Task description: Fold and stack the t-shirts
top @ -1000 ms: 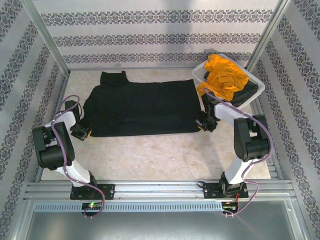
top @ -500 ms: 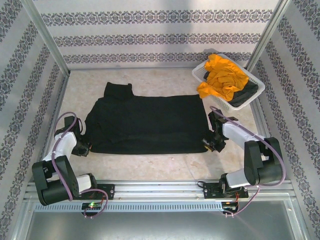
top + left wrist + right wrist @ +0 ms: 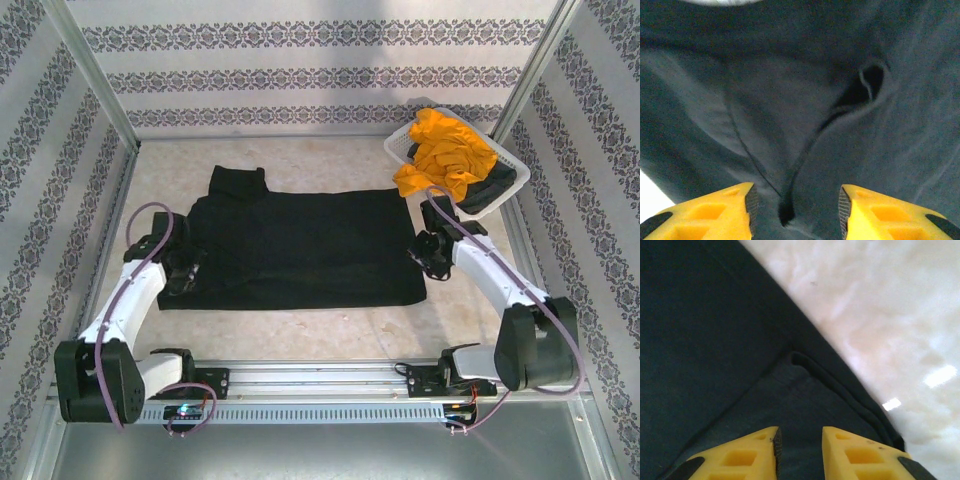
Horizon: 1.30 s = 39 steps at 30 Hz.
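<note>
**Counter with one black t-shirt spread flat, both pincers parted at its side edges**

The top view is read as a clock face, with the far wall at 12 and the arm bases at 6. A pale, marbled counter (image 3: 330, 335) is enclosed on three sides by walls (image 3: 320, 75) papered in grey ornamental bands, with metal posts (image 3: 95, 80) at the far corners. A ribbed metal rail (image 3: 320, 378) runs along the 6 o'clock edge.

The black t-shirt (image 3: 300, 245) is laid flat at the centre, one sleeve pointing toward 11 o'clock. At about 1 o'clock a white lattice basket (image 3: 398, 148) is set against the right post. The mustard-orange t-shirt (image 3: 445, 150) is heaped in it, over another dark t-shirt (image 3: 497, 188).

The left pincer (image 3: 796, 205) is held over the garment's 8 o'clock margin, jaws well apart, with wrinkled cloth below and nothing grasped. The right pincer (image 3: 800, 445) is placed over the 3 o'clock margin, above a turned-over hem. Its yellow fingers (image 3: 747, 455) are narrowly parted and nothing is grasped.

Bare counter is seen as a broad strip between the near hem and the rail. A narrower strip lies toward 12 o'clock, and a slim margin along the 9 o'clock wall.
</note>
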Motion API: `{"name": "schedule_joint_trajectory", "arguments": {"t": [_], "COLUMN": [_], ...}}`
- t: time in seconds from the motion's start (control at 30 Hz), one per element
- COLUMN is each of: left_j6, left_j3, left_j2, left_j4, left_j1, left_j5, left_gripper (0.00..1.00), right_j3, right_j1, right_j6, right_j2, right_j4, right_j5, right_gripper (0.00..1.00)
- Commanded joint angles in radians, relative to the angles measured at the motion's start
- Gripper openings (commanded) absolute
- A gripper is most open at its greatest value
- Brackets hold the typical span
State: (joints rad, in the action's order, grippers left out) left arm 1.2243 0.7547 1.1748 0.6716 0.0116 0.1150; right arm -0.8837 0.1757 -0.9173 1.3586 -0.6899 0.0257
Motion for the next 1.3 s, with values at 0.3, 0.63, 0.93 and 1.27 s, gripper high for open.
{"name": "schedule_joint_trajectory", "arguments": {"t": [0.3,0.63,0.93,1.27], "left_j6": [0.187,0.231,0.193,-0.075], "left_j3": [-0.016,-0.019,0.078,0.383], "left_j2": [0.145,0.207,0.257,0.495], "left_j4": [-0.063,-0.092,-0.113,-0.028], "left_j1": [-0.156,-0.188,-0.196,-0.239], "left_j5": [0.071,0.077,0.037,0.041], "left_gripper": [0.52,0.48,0.02,0.0], "right_j3": [-0.048,-0.044,-0.069,-0.074], "right_j1": [0.038,0.054,0.064,0.057], "right_j6": [-0.011,-0.008,-0.002,-0.007], "right_j2": [0.104,0.127,0.133,0.127], "right_j4": [0.084,0.223,0.213,0.205], "right_j5": [0.069,0.237,0.255,0.26], "right_gripper": [0.26,0.29,0.29,0.28]}}
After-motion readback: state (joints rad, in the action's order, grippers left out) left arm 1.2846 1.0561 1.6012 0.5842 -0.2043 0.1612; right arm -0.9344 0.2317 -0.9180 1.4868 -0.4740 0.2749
